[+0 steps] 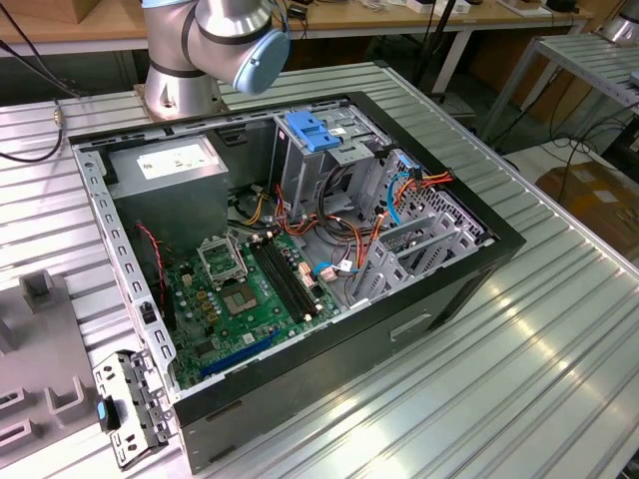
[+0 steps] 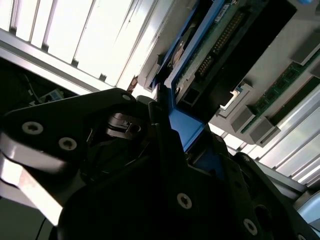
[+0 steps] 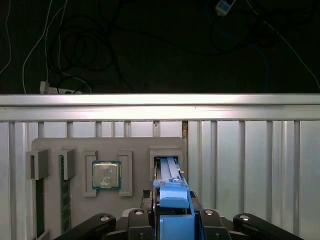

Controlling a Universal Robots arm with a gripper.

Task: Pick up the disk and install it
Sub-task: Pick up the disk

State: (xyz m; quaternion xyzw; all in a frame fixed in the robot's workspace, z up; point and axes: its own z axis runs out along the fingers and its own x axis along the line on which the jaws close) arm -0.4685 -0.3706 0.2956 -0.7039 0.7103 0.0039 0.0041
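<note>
Pincer (image 3: 172, 206): closed on the disk, as far as both wrist views show. Its black jaws stand on either side of the blue side rails, so the grip lands on plastic and not on the label or the board.
Disk (image 3: 168, 167): stands on edge in a slot of the grey holder, one end up between the jaws. Standing upright leaves its sides free to be gripped. In the second wrist view the disk (image 2: 215, 45) shows its circuit-board face and connector pins past the rail.
Holder (image 3: 50, 146): lies flat on the bench. Separate pockets keep each part apart and at a known spot.
Chip (image 3: 106, 175): flat in its own square pocket, near the disk's slot, not touching it.
Memory sticks (image 3: 62, 192): on edge in narrow slots, on the far side of the chip from the disk.
Bench (image 3: 250, 165): ribbed aluminium; it carries holder and case.
Case (image 1: 419, 309): on its side with the panel off, so the inside is open from above.
Cage (image 1: 334, 165): grey, with a blue latch (image 1: 315, 132) on top, well apart from the holder (image 1: 45, 344) at the exterior view's left.
Progress: judged as the pickup stage. The pincer has the disk, which appears seated in its slot; install not yet done.
</note>
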